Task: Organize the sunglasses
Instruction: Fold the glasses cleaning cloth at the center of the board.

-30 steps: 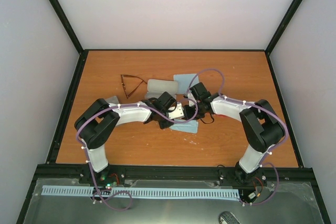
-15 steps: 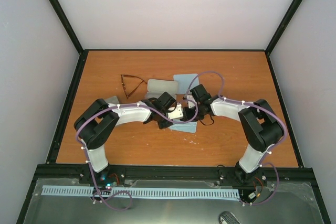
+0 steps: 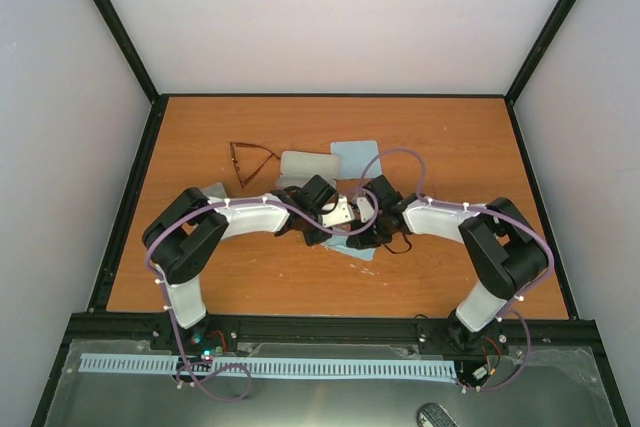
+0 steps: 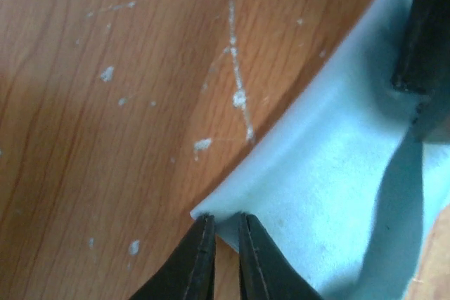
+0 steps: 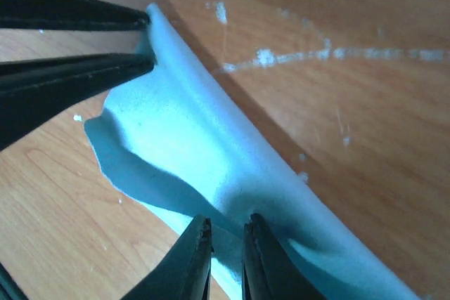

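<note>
The dark brown wire sunglasses point(image 3: 250, 160) lie at the back left of the table, apart from both arms. The red-orange pair is out of view. My left gripper point(image 3: 333, 234) and right gripper point(image 3: 362, 235) meet at mid-table over a light blue cloth point(image 3: 352, 248). In the left wrist view my left gripper point(image 4: 225, 226) is slightly open at a corner of the cloth point(image 4: 337, 173). In the right wrist view my right gripper point(image 5: 226, 233) is slightly open at a fold of the same cloth point(image 5: 211, 152), with the left gripper's fingers point(image 5: 70, 79) at the upper left.
A grey oblong case point(image 3: 307, 165) lies just behind the left wrist. A second light blue cloth point(image 3: 356, 155) lies behind the right gripper. Black frame rails point(image 3: 130, 197) edge the wooden table point(image 3: 450, 137).
My right gripper has moved toward the near side, onto the cloth. The cloth has shifted slightly. The left arm has hardly moved.
</note>
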{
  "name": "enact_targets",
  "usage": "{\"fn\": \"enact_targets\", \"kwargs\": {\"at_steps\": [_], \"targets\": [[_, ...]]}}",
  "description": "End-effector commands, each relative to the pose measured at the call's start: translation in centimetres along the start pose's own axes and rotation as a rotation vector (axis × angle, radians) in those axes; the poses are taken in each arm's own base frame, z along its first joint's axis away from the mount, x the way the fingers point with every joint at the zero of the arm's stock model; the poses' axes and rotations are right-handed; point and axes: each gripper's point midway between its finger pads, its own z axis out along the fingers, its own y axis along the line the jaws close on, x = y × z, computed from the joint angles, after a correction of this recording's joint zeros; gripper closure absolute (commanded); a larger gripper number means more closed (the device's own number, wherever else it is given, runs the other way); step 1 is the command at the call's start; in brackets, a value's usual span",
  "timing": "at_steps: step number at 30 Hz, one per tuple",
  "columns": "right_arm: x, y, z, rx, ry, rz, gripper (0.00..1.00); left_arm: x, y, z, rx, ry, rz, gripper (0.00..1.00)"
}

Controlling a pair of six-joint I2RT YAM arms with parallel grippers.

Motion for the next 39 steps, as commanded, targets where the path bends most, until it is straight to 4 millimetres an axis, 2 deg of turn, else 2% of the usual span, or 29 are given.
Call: {"fn": "enact_targets", "kwargs": {"at_steps": [1, 6, 10, 13, 16, 19, 22, 25, 39], "targets": [[5.1, -0.9, -0.1, 0.062, 0.146, 0.01, 0.86, -3.0, -0.2, 0.3, 0.025, -0.099, -0.033, 0.89], [5.8, -0.5, -2.0, 0.072, 0.128, 0.015, 0.85, -2.9, -0.2, 0.5, 0.027, -0.096, -0.034, 0.89], [5.4, 0.0, -3.4, 0.072, 0.071, 0.025, 0.82, -3.0, -0.2, 0.4, 0.031, -0.099, -0.034, 0.89], [4.8, 0.4, -4.6, 0.075, 0.022, 0.028, 0.76, -2.9, -0.2, 0.5, 0.032, -0.097, -0.036, 0.89], [3.8, -0.2, -6.2, 0.141, -0.054, 0.04, 0.65, -3.1, -0.2, 0.3, 0.028, -0.101, -0.037, 0.89], [3.3, -2.2, -7.2, 0.242, -0.113, 0.084, 0.61, -3.3, 0.1, -0.1, 0.017, -0.114, -0.04, 0.86], [3.5, -4.3, -7.0, 0.3, -0.103, 0.137, 0.59, -3.7, 0.1, -0.6, 0.011, -0.133, -0.042, 0.83], [3.8, -5.3, -6.3, 0.334, -0.072, 0.148, 0.59, -3.7, 0.2, -0.8, 0.009, -0.133, -0.043, 0.83], [3.6, -6.3, -3.2, 0.324, -0.024, 0.162, 0.58, -3.5, 0.1, -0.9, 0.008, -0.135, -0.042, 0.84]]}}
